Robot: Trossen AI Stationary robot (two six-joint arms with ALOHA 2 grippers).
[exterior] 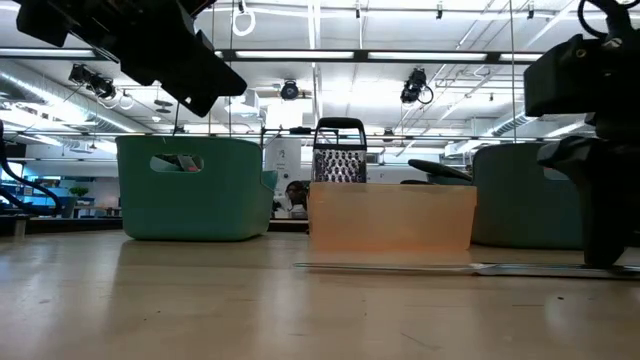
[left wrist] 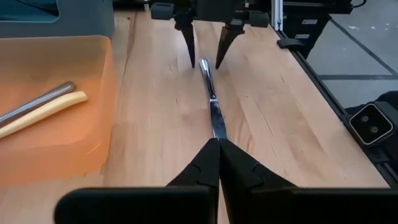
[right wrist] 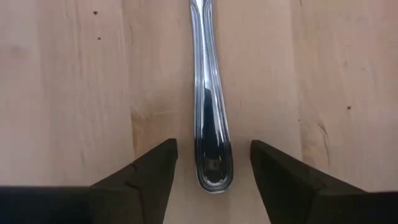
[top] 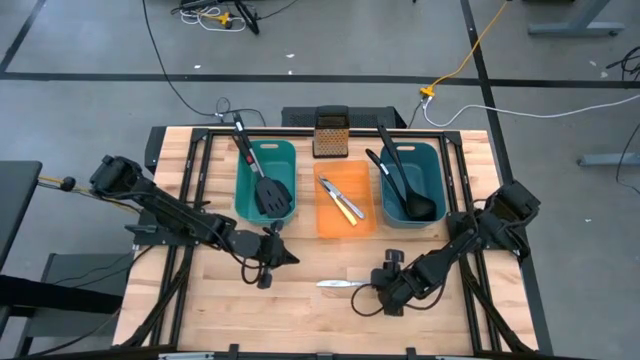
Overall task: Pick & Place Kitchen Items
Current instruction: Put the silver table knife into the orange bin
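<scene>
A slim silver knife lies flat on the wooden table, near its front edge. My right gripper points down over the rounded end of the knife's handle. It is open, with one finger on either side of the handle and a gap to each. My left gripper is shut on nothing. It hovers to the left of the knife and points along it toward my right gripper. Spatulas, knives and ladles lie in the three bins.
Across the back part of the table stand a teal bin, a low orange bin and a second teal bin. A metal box grater stands upright behind the orange bin. Bare wood lies around the knife in front of the bins.
</scene>
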